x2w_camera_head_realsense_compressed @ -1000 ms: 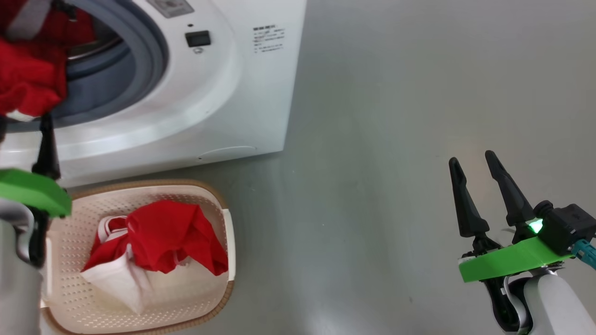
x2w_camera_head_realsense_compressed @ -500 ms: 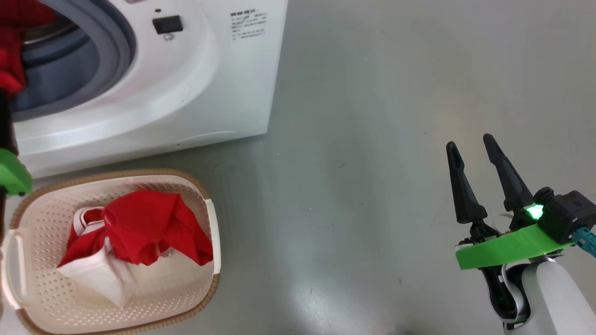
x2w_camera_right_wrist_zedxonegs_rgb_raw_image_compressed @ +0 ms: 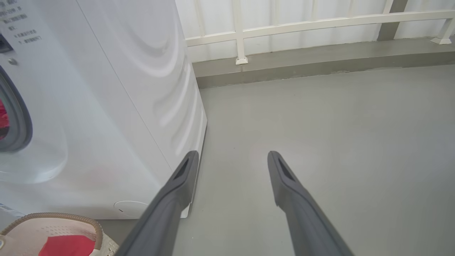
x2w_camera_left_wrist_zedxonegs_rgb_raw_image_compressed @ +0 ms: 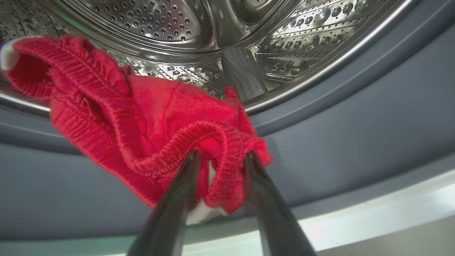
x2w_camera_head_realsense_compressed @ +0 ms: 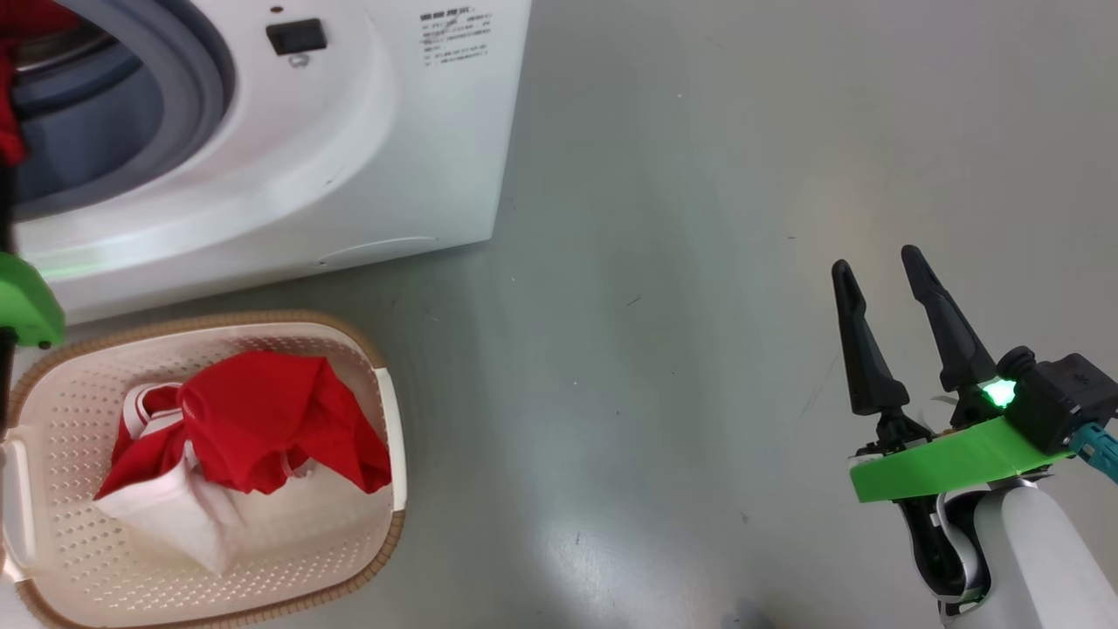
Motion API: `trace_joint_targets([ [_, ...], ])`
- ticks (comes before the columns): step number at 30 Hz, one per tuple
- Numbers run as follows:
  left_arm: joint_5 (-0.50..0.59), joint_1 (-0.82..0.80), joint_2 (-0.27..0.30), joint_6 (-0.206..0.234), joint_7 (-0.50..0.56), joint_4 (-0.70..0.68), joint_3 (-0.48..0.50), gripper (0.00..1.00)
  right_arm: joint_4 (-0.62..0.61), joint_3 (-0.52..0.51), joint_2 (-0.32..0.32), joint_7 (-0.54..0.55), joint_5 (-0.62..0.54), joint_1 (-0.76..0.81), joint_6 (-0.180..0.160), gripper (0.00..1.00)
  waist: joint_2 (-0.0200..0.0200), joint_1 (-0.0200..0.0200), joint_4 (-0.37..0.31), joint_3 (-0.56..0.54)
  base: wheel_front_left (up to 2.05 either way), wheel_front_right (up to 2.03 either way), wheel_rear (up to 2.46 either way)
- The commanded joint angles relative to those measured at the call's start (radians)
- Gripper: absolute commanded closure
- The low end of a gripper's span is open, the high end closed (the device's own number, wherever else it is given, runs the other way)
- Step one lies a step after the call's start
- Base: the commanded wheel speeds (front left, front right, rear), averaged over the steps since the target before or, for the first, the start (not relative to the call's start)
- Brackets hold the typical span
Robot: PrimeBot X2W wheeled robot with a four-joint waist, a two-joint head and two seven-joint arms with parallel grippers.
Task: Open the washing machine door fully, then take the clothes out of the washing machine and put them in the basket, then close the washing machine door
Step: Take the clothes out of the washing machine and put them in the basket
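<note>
**Second red garment at the drum mouth, left gripper going for the hem**

Far left: left gripper (x2w_camera_left_wrist_zedxonegs_rgb_raw_image_compressed: 222,155) is up at the mouth of the washing machine (x2w_camera_head_realsense_compressed: 393,157). Its jaws stand fairly wide, with a bunched fold of elastic hem between them. The fingers (x2w_camera_left_wrist_zedxonegs_rgb_raw_image_compressed: 185,185) touch the cloth on both sides, but I cannot tell whether it is truly pinched. This piece of the clothes (x2w_camera_left_wrist_zedxonegs_rgb_raw_image_compressed: 142,117) hangs out of the steel drum (x2w_camera_left_wrist_zedxonegs_rgb_raw_image_compressed: 160,21) and drapes over the grey seal (x2w_camera_left_wrist_zedxonegs_rgb_raw_image_compressed: 355,124), with a white bit at its lower edge.

Below that: the basket (x2w_camera_head_realsense_compressed: 288,318) sits on the floor (x2w_camera_head_realsense_compressed: 699,262) just in front of the machine. It holds one red-and-white garment (x2w_camera_head_realsense_compressed: 262,419), heaped toward the middle.

Far right: right gripper (x2w_camera_head_realsense_compressed: 875,260) hovers over bare floor, well apart from everything, with its jaws wide open and empty.

Step in hand, my read: get a firm grip, then carry the piece to the basket.
- Clamp on the thick hem fold, not on thin single cloth, because loose fabric slips.
- Pull out and up so the cloth clears the seal lip instead of dragging across it.
- Lift high enough that the trailing end clears the basket rim.
- Release over the open side of the basket, beside the heap, so nothing hangs over the edge.
- Watch that the far end does not catch inside the drum.
</note>
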Motion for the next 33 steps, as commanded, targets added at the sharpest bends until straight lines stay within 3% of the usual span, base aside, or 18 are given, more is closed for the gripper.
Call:
trace_joint_targets([
  [1,0.007,-0.012,0.053,0.001,-0.005,-0.008,0.009,1.00,-0.022,0.025,-0.001,-0.006,-0.007,-0.013,0.006,0.00,0.0000,0.0000,-0.001,-0.001,0.00,0.00,0.00],
  [11,-0.057,0.024,0.025,0.001,-0.005,-0.097,0.020,1.00,-0.016,0.015,0.003,-0.006,-0.007,-0.007,0.006,0.00,0.0000,0.0000,0.013,-0.033,0.00,0.00,0.00],
  [24,-0.059,0.249,-0.086,0.000,-0.005,-0.511,0.205,1.00,-0.005,0.008,-0.012,-0.006,-0.005,0.024,0.006,0.00,0.0000,0.0000,0.066,-0.128,0.00,0.00,0.00],
  [33,-0.042,0.392,-0.173,0.000,-0.005,-0.814,0.258,1.00,-0.002,0.005,-0.024,-0.006,-0.005,0.057,0.006,0.00,0.0000,0.0000,0.106,-0.180,0.00,0.00,0.00],
])
